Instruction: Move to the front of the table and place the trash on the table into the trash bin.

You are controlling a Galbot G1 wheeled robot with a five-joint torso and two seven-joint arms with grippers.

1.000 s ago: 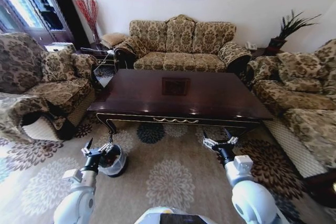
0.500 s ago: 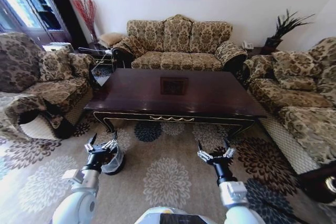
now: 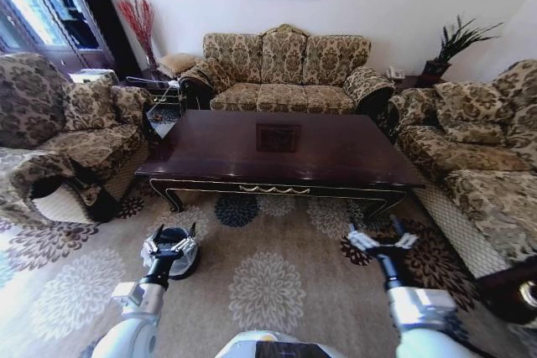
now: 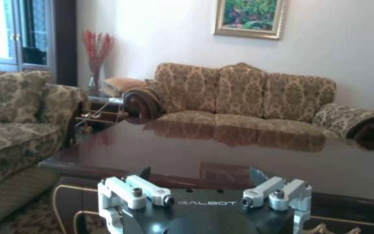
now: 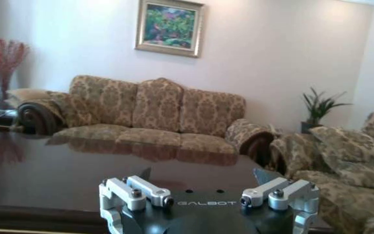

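The surface point(image 3: 336, 153), a long dark glossy top, lies ahead of the robot with its long axis running left to right and its gilt-trimmed front edge facing the camera; I can make out no trash on it, only reflections. That suggests the robot is either at the approach stage or the clearing is already done, and the next move calls for checking the top closely before any reach. The trash bin point(image 3: 186, 259) stands on the carpet near the table's front left corner, mouth upward. The left tool point(image 3: 169, 245) hovers just over the bin, fingers spread wide and holding nothing. The right tool point(image 3: 383, 241) hangs above the carpet before the right end, likewise spread and empty.
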